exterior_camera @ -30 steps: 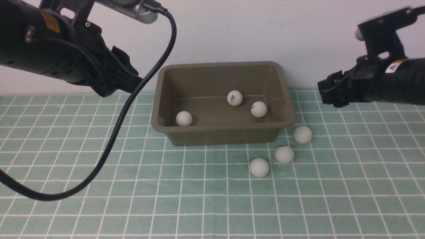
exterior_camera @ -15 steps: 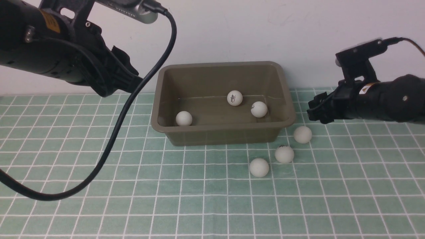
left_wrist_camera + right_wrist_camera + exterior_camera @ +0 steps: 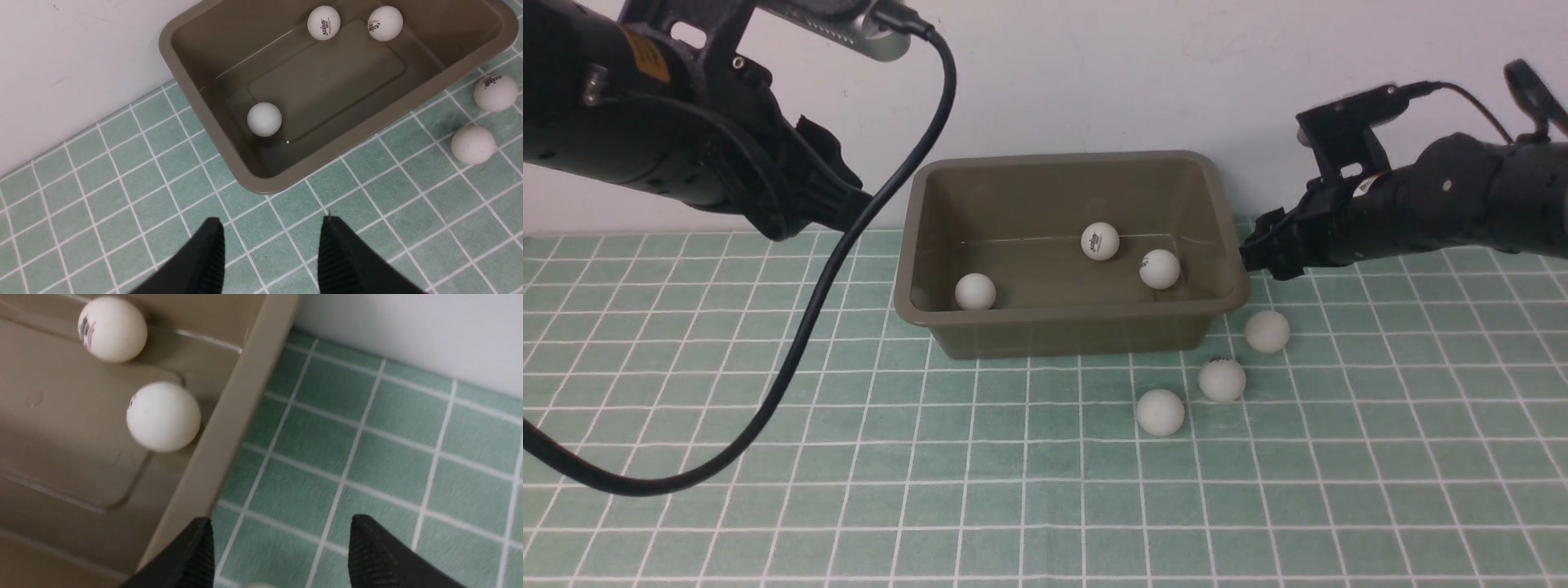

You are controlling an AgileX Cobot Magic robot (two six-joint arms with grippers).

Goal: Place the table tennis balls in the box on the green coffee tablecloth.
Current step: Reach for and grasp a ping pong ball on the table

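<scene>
right gripper [image 3: 278, 535] has swung in beside the box [image 3: 1078, 333] since a second ago, fingers spread, empty. left gripper [image 3: 271, 232] likewise spread. three table tennis balls [image 3: 1100, 242] sit inside, three on the green coffee tablecloth [image 3: 1013, 490].

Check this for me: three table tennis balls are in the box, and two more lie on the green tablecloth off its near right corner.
Wrong on one count: three balls lie on the green tablecloth, not two. The front view shows the near ball, the middle ball and the far ball off the near right corner of the box. Three more are inside it, as you said.
</scene>
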